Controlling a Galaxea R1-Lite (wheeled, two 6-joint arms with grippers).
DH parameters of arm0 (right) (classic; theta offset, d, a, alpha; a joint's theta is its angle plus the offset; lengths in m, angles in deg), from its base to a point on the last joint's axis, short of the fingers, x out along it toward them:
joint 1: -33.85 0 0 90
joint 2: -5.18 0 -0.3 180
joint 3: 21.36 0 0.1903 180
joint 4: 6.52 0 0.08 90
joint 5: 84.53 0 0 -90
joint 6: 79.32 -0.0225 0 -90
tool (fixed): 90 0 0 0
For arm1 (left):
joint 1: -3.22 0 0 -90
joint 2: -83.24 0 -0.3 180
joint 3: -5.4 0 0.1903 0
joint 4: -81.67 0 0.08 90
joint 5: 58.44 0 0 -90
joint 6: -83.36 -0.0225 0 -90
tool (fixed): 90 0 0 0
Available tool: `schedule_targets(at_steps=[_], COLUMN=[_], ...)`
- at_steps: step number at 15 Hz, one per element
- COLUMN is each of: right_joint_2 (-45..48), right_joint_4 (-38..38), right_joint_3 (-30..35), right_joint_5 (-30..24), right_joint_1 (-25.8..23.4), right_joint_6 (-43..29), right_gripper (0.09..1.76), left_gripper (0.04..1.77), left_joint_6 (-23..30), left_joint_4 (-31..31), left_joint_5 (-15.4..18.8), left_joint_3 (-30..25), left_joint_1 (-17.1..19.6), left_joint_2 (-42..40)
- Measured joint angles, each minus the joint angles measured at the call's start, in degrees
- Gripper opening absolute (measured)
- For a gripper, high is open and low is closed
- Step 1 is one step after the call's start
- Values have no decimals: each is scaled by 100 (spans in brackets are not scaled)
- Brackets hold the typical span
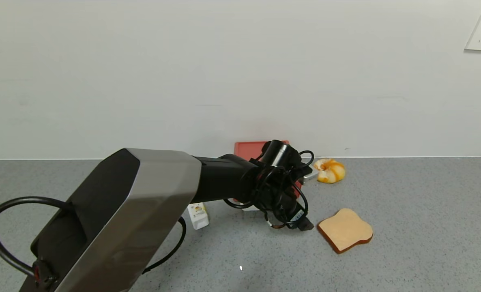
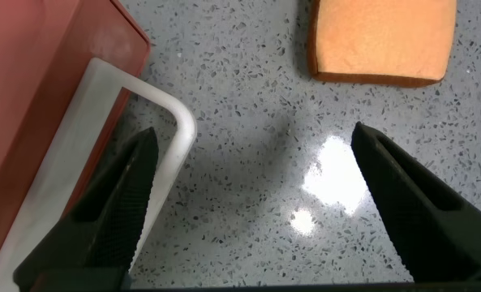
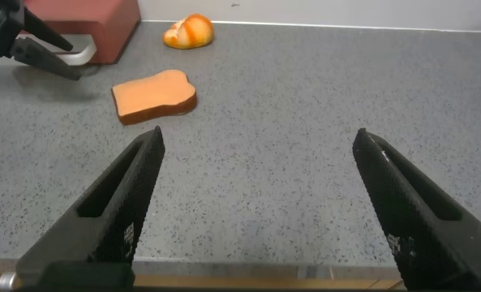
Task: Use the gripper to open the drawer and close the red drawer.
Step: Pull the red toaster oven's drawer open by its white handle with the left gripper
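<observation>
Left black cable-wrapped gripper spread wide, holding nothing, low over the grey speckled worktop toward its back edge. 1 finger sits over the white loop handle of the terracotta-red plastic drawer; contact can't be confirmed. Drawer's red box stands against the back wall, contents hidden. Tan toast slice just beside the gripper, orange-white pastry near the back edge. Right black gripper also spread, empty, hanging near the front edge.
</observation>
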Motion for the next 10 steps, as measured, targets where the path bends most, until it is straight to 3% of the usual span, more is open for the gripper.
schedule_targets(at_steps=[4, 10], right_joint_2=[0, 0], right_joint_4=[0, 0], right_joint_3=[0, 2], right_joint_5=[0, 0], right_joint_1=[0, 0], right_joint_6=[0, 0], right_gripper=[171, 171], left_gripper=[172, 172], left_joint_6=[-100, -218], left_joint_4=[-33, -505], left_joint_5=[-68, -639], left_joint_3=[24, 24], left_joint_1=[66, 102], left_joint_2=[1, -24])
